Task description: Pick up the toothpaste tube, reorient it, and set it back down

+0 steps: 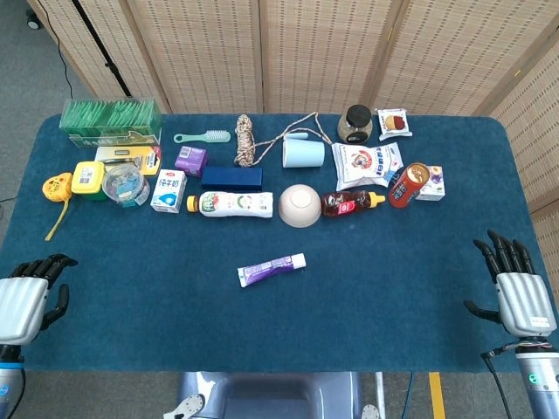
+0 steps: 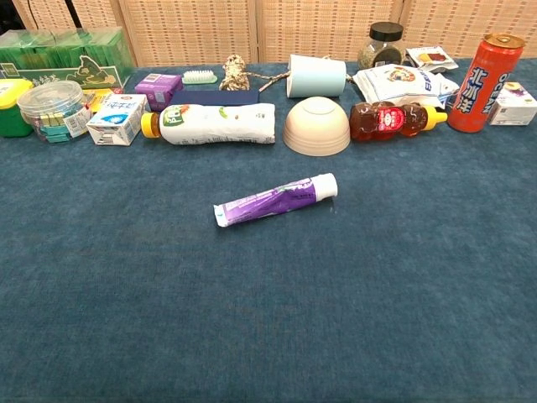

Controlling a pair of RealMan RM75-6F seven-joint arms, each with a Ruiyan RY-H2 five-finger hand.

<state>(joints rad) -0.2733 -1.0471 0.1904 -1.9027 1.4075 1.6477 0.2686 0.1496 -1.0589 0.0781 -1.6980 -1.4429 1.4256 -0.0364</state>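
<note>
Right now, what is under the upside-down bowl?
The bowl sits rim-down on the blue tablecloth, between a white bottle and a bear-shaped bottle. Whatever lies beneath it is hidden.

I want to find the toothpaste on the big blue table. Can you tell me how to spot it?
Look at the blue table, where a crowded row of bottles and boxes runs across the back. In front of the upside-down cream bowl, all alone on bare cloth, lies the toothpaste tube. It is the only flat purple tube, with a white cap.

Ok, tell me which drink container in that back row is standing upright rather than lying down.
The orange drink can at the right end: it stands upright, while the white yellow-capped bottle lies on its side.
</note>
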